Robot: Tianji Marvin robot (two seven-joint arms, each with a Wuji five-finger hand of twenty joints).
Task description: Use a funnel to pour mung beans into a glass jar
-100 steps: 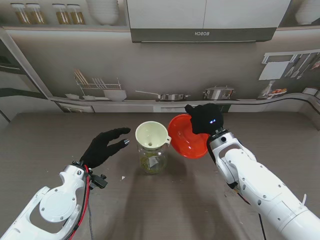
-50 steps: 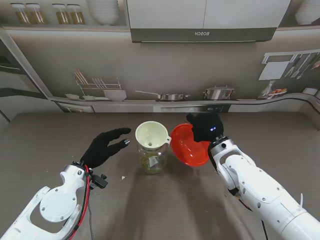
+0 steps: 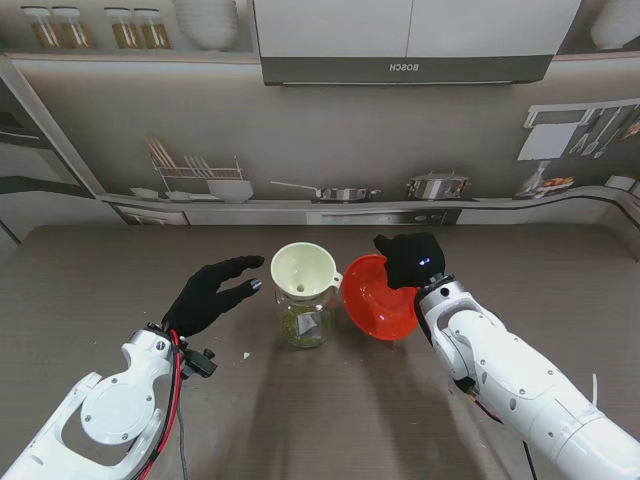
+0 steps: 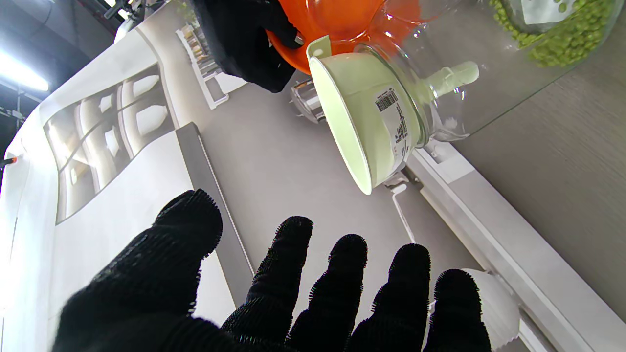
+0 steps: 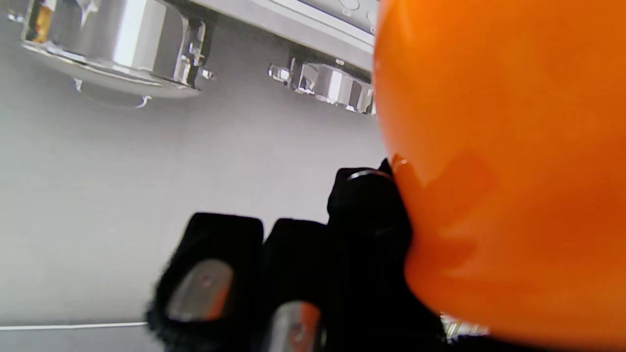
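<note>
Beans [image 4: 567, 36], small and green, lie in the bottom of the glass jar [image 3: 303, 322], which stands just off your left hand's [image 3: 208, 296] fingertips. A pale funnel [image 3: 304, 270] sits in its mouth; in the left wrist view its wall carries a white sticker with a barcode and print too small to read. Your right hand [image 3: 410, 259] is clamped on the far rim of an orange bowl [image 3: 378, 297], tipped with its inside facing you and its edge just beside the funnel; no beans show inside it. Your left hand grips nothing, fingers spread and apart from the jar. BOSCH, mirrored, is printed on the hood of the backdrop. Bare table [image 3: 100, 280] stretches outward of each hand and between your forearms.
</note>
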